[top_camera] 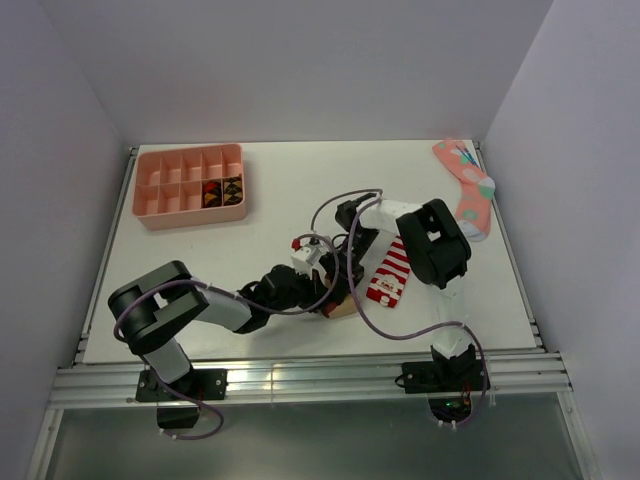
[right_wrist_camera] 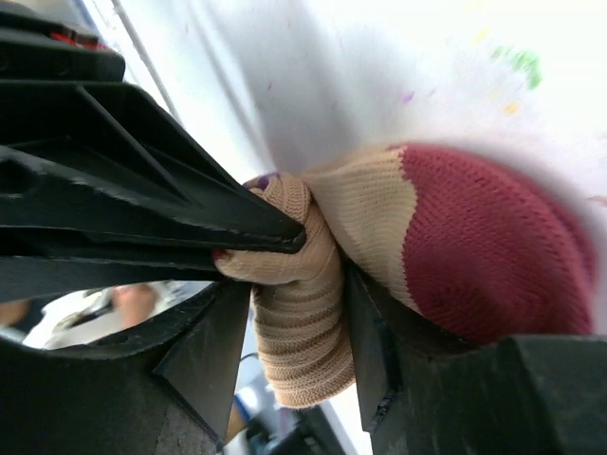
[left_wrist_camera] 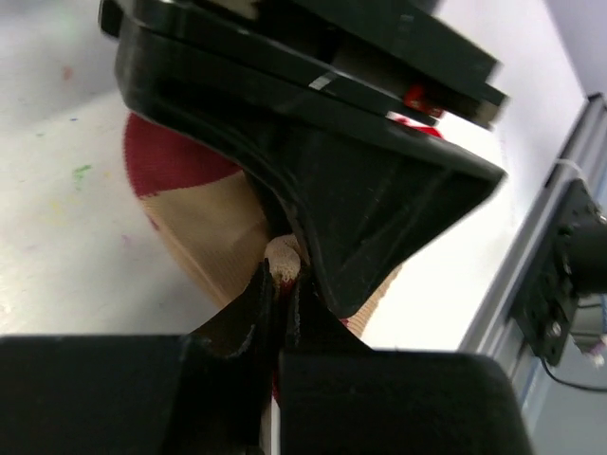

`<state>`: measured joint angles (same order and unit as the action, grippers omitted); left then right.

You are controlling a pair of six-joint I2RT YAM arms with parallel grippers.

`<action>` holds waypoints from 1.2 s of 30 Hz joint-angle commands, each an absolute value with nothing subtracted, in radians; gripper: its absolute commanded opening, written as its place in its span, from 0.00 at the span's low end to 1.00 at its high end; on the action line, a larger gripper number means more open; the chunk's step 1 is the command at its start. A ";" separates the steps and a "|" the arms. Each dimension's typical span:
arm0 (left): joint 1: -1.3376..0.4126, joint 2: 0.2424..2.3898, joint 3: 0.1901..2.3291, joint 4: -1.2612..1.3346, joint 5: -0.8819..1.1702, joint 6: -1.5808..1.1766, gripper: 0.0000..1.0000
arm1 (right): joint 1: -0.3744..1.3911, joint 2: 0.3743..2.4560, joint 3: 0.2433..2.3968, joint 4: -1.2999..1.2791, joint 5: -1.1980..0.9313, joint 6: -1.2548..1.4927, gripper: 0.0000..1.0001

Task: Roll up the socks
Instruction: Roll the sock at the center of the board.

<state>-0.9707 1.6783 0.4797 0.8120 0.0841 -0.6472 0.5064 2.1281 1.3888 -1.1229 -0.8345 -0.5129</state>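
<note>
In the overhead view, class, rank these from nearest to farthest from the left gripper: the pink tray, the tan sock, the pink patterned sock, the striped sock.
1. Tan sock, pinched in the left gripper.
2. Striped sock, just to its right.
3. Pink tray, far left corner, and pink patterned sock, far right edge: too close to call.

Top cam high, looks down, both wrist cams v. close on tan sock [left_wrist_camera: 204, 223]

Looking like a lab test cell: plain white walls [top_camera: 300, 70] enclosing a white table [top_camera: 290, 190], arms sitting bolted to a metal rail [top_camera: 310, 378].
</note>
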 commanded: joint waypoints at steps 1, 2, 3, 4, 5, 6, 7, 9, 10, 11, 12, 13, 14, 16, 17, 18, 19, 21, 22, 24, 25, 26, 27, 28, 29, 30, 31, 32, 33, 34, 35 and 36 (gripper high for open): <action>-0.980 1.669 0.525 0.537 0.005 -0.672 0.00 | 0.506 2.065 1.374 -0.928 -0.744 -0.497 0.54; -0.980 1.667 0.532 0.519 0.005 -0.676 0.00 | 0.502 2.054 1.371 -0.911 -0.745 -0.491 0.54; -0.980 1.666 0.551 0.468 0.005 -0.684 0.00 | 0.497 2.046 1.368 -0.904 -0.747 -0.485 0.54; -0.980 1.666 0.561 0.448 0.005 -0.692 0.00 | 0.491 2.033 1.365 -0.896 -0.749 -0.474 0.54; -0.980 1.666 0.569 0.431 0.005 -0.693 0.00 | 0.479 2.025 1.364 -0.882 -0.752 -0.468 0.54; -0.980 1.667 0.583 0.402 -0.024 -0.696 0.00 | 0.469 2.019 1.361 -0.874 -0.756 -0.462 0.54; -0.980 1.669 0.591 0.385 -0.029 -0.704 0.01 | 0.460 2.010 1.361 -0.870 -0.761 -0.451 0.54; -0.980 1.674 0.614 0.365 -0.034 -0.703 0.00 | 0.428 2.003 1.359 -0.865 -0.778 -0.449 0.55; -0.980 1.675 0.618 0.344 -0.034 -0.706 0.00 | 0.420 1.996 1.359 -0.864 -0.782 -0.449 0.56; -0.980 1.677 0.632 0.333 -0.034 -0.707 0.00 | 0.402 1.993 1.358 -0.862 -0.785 -0.451 0.56; -0.980 1.680 0.640 0.322 -0.037 -0.706 0.00 | 0.393 1.982 1.356 -0.859 -0.788 -0.453 0.56; -0.982 1.681 0.644 0.307 -0.035 -0.706 0.00 | 0.387 1.976 1.355 -0.859 -0.790 -0.456 0.56; -0.982 1.687 0.659 0.295 -0.040 -0.704 0.00 | 0.374 1.971 1.351 -0.862 -0.796 -0.459 0.56; -0.982 1.690 0.670 0.276 -0.038 -0.701 0.00 | 0.364 1.951 1.347 -0.858 -0.801 -0.465 0.56; -0.982 1.692 0.682 0.270 -0.038 -0.700 0.00 | 0.357 1.945 1.339 -0.854 -0.804 -0.465 0.57; -0.982 1.697 0.687 0.265 -0.038 -0.696 0.00 | 0.344 1.931 1.338 -0.853 -0.807 -0.469 0.57; -0.982 1.701 0.693 0.255 -0.037 -0.696 0.00 | 0.336 1.924 1.336 -0.854 -0.810 -0.474 0.57; -0.982 1.712 0.716 0.229 -0.038 -0.690 0.00 | 0.309 1.901 1.330 -0.853 -0.824 -0.483 0.58; -0.982 1.713 0.722 0.222 -0.034 -0.692 0.00 | 0.298 1.893 1.327 -0.853 -0.831 -0.489 0.58; -0.982 1.726 0.744 0.195 -0.032 -0.687 0.00 | 0.261 1.875 1.321 -0.857 -0.857 -0.511 0.58; -0.982 1.729 0.752 0.186 -0.031 -0.687 0.00 | 0.249 1.871 1.316 -0.864 -0.867 -0.523 0.58; -0.982 1.735 0.767 0.163 -0.029 -0.687 0.00 | 0.236 1.868 1.309 -0.874 -0.876 -0.549 0.58; -0.982 1.739 0.776 0.152 -0.029 -0.686 0.00 | 0.224 1.862 1.304 -0.876 -0.890 -0.558 0.57; -0.982 1.743 0.794 0.138 -0.028 -0.684 0.00 | 0.197 1.861 1.289 -0.876 -0.899 -0.569 0.57; -0.982 1.752 0.804 0.126 -0.026 -0.683 0.00 | 0.183 1.861 1.284 -0.885 -0.910 -0.606 0.57; -0.982 1.755 0.814 0.098 -0.025 -0.681 0.00 | 0.170 1.864 1.281 -0.897 -0.926 -0.624 0.55; -0.982 1.761 0.836 0.081 -0.025 -0.680 0.00 | 0.143 1.864 1.273 -0.913 -0.936 -0.640 0.55; -0.980 1.772 0.847 0.066 -0.025 -0.680 0.00 | 0.131 1.865 1.272 -0.928 -0.943 -0.659 0.54; -0.980 1.775 0.857 0.039 -0.023 -0.675 0.00 | 0.120 1.864 1.269 -0.943 -0.949 -0.716 0.54; -0.980 1.778 0.876 0.026 -0.018 -0.676 0.00 | 0.111 1.859 1.258 -0.959 -0.953 -0.741 0.54; -0.980 1.784 0.883 0.012 -0.018 -0.676 0.00 | 0.098 1.850 1.247 -0.957 -0.951 -0.777 0.54; -0.980 1.787 0.893 0.003 -0.015 -0.673 0.00 | 0.094 1.824 1.233 -0.951 -0.947 -0.791 0.54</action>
<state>-0.9741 1.7432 0.8730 0.1638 -0.0086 -0.7151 0.1104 1.8942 1.2598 -0.9112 -0.9089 -0.6666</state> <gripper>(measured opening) 0.055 0.539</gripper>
